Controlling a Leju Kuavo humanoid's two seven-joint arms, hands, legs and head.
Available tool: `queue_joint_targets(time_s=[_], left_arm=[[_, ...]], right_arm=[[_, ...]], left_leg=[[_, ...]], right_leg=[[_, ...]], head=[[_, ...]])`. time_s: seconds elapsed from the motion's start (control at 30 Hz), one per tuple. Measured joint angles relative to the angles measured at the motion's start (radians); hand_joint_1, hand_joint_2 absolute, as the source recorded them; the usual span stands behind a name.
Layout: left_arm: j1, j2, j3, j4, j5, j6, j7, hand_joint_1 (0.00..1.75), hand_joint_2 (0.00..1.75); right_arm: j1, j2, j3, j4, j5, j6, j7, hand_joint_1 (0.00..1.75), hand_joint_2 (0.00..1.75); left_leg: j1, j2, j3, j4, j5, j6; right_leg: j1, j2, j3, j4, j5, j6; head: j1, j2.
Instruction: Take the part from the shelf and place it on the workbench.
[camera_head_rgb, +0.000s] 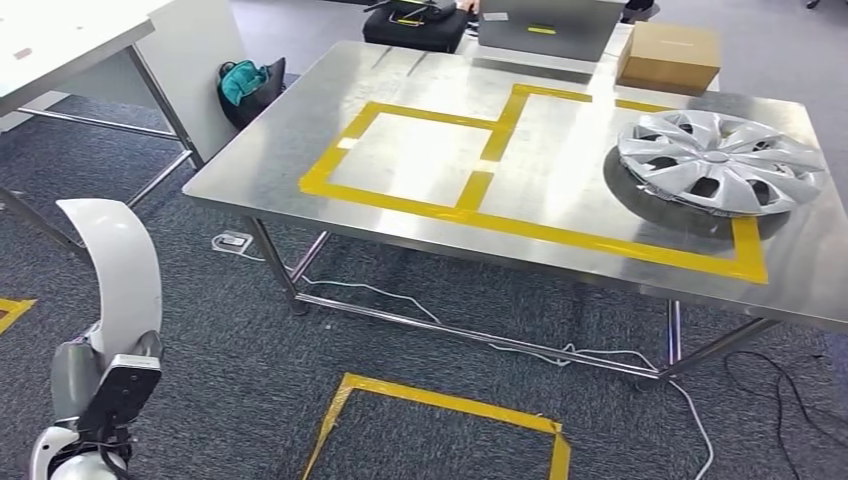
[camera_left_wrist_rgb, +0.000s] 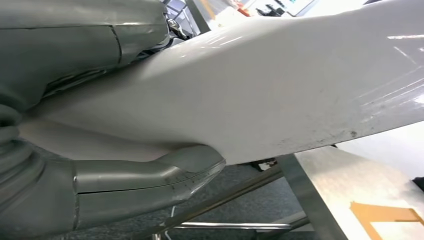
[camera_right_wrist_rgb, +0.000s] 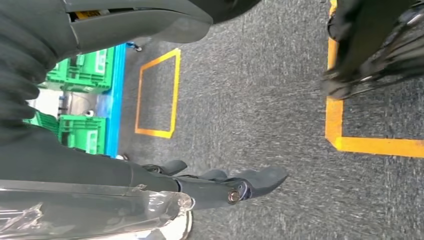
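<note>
We see our left hand (camera_left_wrist_rgb: 100, 150), fingers grasping a curved white plastic panel (camera_head_rgb: 115, 265) at lower left, short of the steel bench (camera_head_rgb: 300, 140). Our right hand (camera_right_wrist_rgb: 150, 180) hangs with fingers released.

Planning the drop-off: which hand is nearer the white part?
Left. The left hand grips the white part itself; the right hand hangs over the carpet, holding nothing.
</note>
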Motion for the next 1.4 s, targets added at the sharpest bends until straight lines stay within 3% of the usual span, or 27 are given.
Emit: queue_joint_targets(time_s=[0.03,0.07,0.13,0.17,0.2,0.3,0.37,0.43,0.5,0.53,0.57,0.63,0.67,0.7,0.77,0.8,0.87,0.9,0.97,1.0,1.03,1.1,1.17,1.2,1.3,1.4], left_arm=[[0.000,0.000,-0.001,0.000,0.000,0.000,0.000,1.75,1.75],[0.001,0.000,-0.001,0.000,-0.001,0.000,0.000,1.75,1.75],[0.001,0.000,-0.006,0.000,-0.007,0.000,0.001,1.75,1.75],[0.001,0.000,-0.010,0.000,-0.012,-0.001,0.003,1.75,1.75],[0.001,0.002,-0.016,-0.001,-0.017,-0.001,0.005,1.75,1.75],[-0.004,0.012,-0.042,-0.002,-0.039,-0.003,0.011,1.75,1.75],[-0.008,0.023,-0.065,-0.001,-0.057,-0.005,0.012,1.75,1.75],[-0.008,0.036,-0.086,-0.001,-0.070,-0.007,0.014,1.75,1.75],[-0.008,0.051,-0.103,-0.001,-0.078,-0.007,0.016,1.75,1.75],[-0.009,0.058,-0.113,-0.001,-0.082,-0.007,0.016,1.75,1.75],[-0.010,0.065,-0.122,-0.001,-0.086,-0.007,0.016,1.75,1.75],[-0.011,0.077,-0.139,0.001,-0.091,-0.007,0.017,1.75,1.75],[-0.012,0.082,-0.146,0.002,-0.093,-0.007,0.018,1.75,1.75],[-0.015,0.085,-0.152,0.003,-0.095,-0.008,0.019,1.75,1.75],[-0.023,0.089,-0.162,0.004,-0.096,-0.008,0.021,1.75,1.75],[-0.027,0.090,-0.166,0.004,-0.097,-0.008,0.021,1.75,1.75],[-0.033,0.093,-0.174,0.004,-0.099,-0.007,0.022,1.75,1.75],[-0.034,0.094,-0.178,0.004,-0.101,-0.007,0.025,1.75,1.75],[-0.039,0.096,-0.185,0.005,-0.104,-0.008,0.035,1.75,1.75],[-0.044,0.097,-0.189,0.006,-0.104,-0.009,0.042,1.75,1.75],[-0.049,0.098,-0.192,0.007,-0.104,-0.009,0.049,1.75,1.75],[-0.061,0.098,-0.198,0.009,-0.103,-0.010,0.062,1.75,1.75],[-0.074,0.098,-0.203,0.010,-0.103,-0.012,0.073,1.75,1.75],[-0.080,0.098,-0.204,0.010,-0.103,-0.014,0.078,1.75,1.75],[-0.093,0.101,-0.208,0.015,-0.106,-0.021,0.087,1.75,1.75],[-0.110,0.101,-0.215,0.023,-0.111,-0.032,0.111,1.75,1.75]], right_arm=[[0.003,0.000,0.000,0.000,0.000,0.001,0.001,0.00,1.75],[0.005,0.000,0.000,0.000,0.000,0.003,0.002,0.00,1.75],[0.010,0.000,-0.001,0.001,0.002,0.006,0.002,0.00,1.75],[0.010,0.000,-0.001,0.002,0.003,0.007,0.000,0.00,1.75],[0.009,0.000,-0.001,0.002,0.005,0.007,0.001,0.00,1.75],[0.001,-0.001,-0.001,0.002,0.012,0.009,0.006,0.00,1.75],[-0.005,-0.002,-0.001,0.002,0.016,0.010,0.004,0.00,1.75],[-0.007,-0.002,-0.001,0.002,0.019,0.012,0.003,0.00,1.75],[-0.007,-0.002,-0.001,0.002,0.023,0.014,0.003,0.00,1.75],[-0.007,-0.002,-0.001,0.003,0.025,0.015,0.003,0.00,1.75],[-0.007,-0.002,-0.001,0.004,0.028,0.016,0.003,0.00,1.75],[-0.009,-0.003,-0.001,0.004,0.032,0.019,0.003,0.00,1.75],[-0.010,-0.003,-0.001,0.004,0.033,0.020,0.001,0.00,1.75],[-0.010,-0.003,-0.001,0.004,0.034,0.021,0.000,0.00,1.75],[-0.009,-0.004,-0.001,0.004,0.034,0.021,-0.004,0.00,1.75],[-0.008,-0.005,-0.001,0.005,0.035,0.021,-0.004,0.00,1.75],[-0.010,-0.005,-0.001,0.006,0.036,0.023,-0.003,0.00,1.75],[-0.012,-0.006,0.000,0.006,0.037,0.024,-0.004,0.00,1.75],[-0.014,-0.006,0.000,0.008,0.040,0.024,-0.005,0.00,1.75],[-0.013,-0.006,0.000,0.008,0.041,0.024,-0.006,0.00,1.75],[-0.013,-0.006,0.000,0.008,0.041,0.024,-0.005,0.00,1.75],[-0.011,-0.006,0.000,0.008,0.042,0.024,-0.003,0.00,1.75],[-0.012,-0.006,0.000,0.009,0.043,0.024,-0.004,0.00,1.75],[-0.014,-0.006,0.000,0.010,0.044,0.024,-0.007,0.00,1.75],[-0.017,-0.006,0.000,0.012,0.045,0.024,-0.012,0.00,1.75],[-0.017,-0.006,0.000,0.012,0.047,0.024,-0.012,0.00,1.75]], left_leg=[[-0.001,-0.001,0.014,0.000,-0.012,-0.001],[-0.002,-0.002,0.029,0.000,-0.024,-0.002],[-0.006,-0.003,0.056,0.000,-0.050,-0.008],[-0.007,-0.004,0.067,-0.004,-0.062,-0.014],[-0.007,-0.005,0.079,-0.005,-0.067,-0.020],[-0.006,-0.004,0.088,0.029,-0.045,-0.039],[-0.006,-0.001,0.029,0.120,-0.045,-0.048],[-0.006,0.000,-0.050,0.212,-0.098,-0.053],[-0.005,0.000,-0.100,0.228,-0.147,-0.054],[-0.005,-0.001,-0.109,0.202,-0.137,-0.054],[-0.005,-0.005,-0.107,0.153,-0.096,-0.056],[-0.001,-0.025,-0.095,0.040,0.021,-0.060],[0.000,-0.034,-0.091,0.004,0.061,-0.057],[0.000,-0.037,-0.089,-0.013,0.081,-0.052],[-0.001,-0.027,-0.085,-0.015,0.085,-0.035],[0.000,-0.020,-0.082,-0.016,0.085,-0.027],[0.002,-0.004,-0.073,-0.018,0.080,-0.013],[0.001,0.004,-0.069,-0.018,0.075,-0.008],[-0.001,0.020,-0.061,-0.018,0.064,-0.005],[-0.001,0.025,-0.055,-0.018,0.058,-0.005],[-0.001,0.029,-0.047,-0.018,0.051,-0.006],[-0.001,0.033,-0.027,-0.018,0.037,-0.012],[-0.005,0.036,-0.013,-0.017,0.026,-0.020],[-0.008,0.036,-0.012,-0.016,0.024,-0.019],[-0.011,0.035,-0.008,-0.021,0.025,-0.001],[-0.011,0.036,-0.002,-0.033,0.027,-0.003]], right_leg=[[0.000,0.000,-0.007,-0.034,0.010,-0.003],[0.001,-0.001,-0.004,-0.089,0.050,-0.008],[0.004,-0.005,0.013,-0.192,0.167,-0.019],[0.007,-0.006,0.025,-0.220,0.206,-0.024],[0.010,-0.007,0.033,-0.232,0.223,-0.029],[0.007,-0.004,0.078,-0.260,0.226,-0.044],[0.002,0.001,0.107,-0.280,0.227,-0.051],[0.000,0.010,0.124,-0.292,0.217,-0.055],[-0.001,0.027,0.145,-0.296,0.201,-0.055],[-0.003,0.037,0.157,-0.296,0.192,-0.053],[-0.005,0.047,0.170,-0.296,0.182,-0.050],[-0.007,0.068,0.185,-0.291,0.162,-0.040],[-0.007,0.078,0.185,-0.289,0.151,-0.034],[-0.008,0.087,0.184,-0.288,0.141,-0.028],[-0.010,0.097,0.185,-0.293,0.129,-0.017],[-0.009,0.086,0.185,-0.288,0.124,-0.013],[-0.007,0.044,0.150,-0.216,0.086,-0.004],[-0.007,0.020,0.112,-0.148,0.056,-0.001],[-0.007,0.002,0.026,-0.019,0.017,0.002],[-0.007,0.000,0.001,0.004,0.027,0.002],[-0.007,-0.001,-0.003,-0.013,0.057,0.001],[-0.007,-0.008,0.038,-0.141,0.152,-0.005],[-0.005,-0.019,0.082,-0.248,0.208,-0.010],[-0.005,-0.021,0.091,-0.267,0.214,-0.008],[-0.006,-0.014,0.095,-0.272,0.216,-0.002],[-0.004,-0.011,0.095,-0.272,0.213,-0.009]], head=[[0.000,0.000],[0.000,0.000],[0.000,0.000],[-0.001,0.000],[-0.001,0.000],[-0.002,0.000],[-0.006,0.000],[-0.009,0.000],[-0.009,0.000],[-0.009,0.000],[-0.009,0.000],[-0.011,0.000],[-0.013,0.000],[-0.015,0.000],[-0.016,0.000],[-0.015,0.000],[-0.011,0.000],[-0.009,0.000],[-0.008,0.000],[-0.007,0.000],[-0.008,0.000],[-0.007,0.000],[-0.008,0.000],[-0.008,0.000],[-0.010,0.000],[-0.010,0.000]])
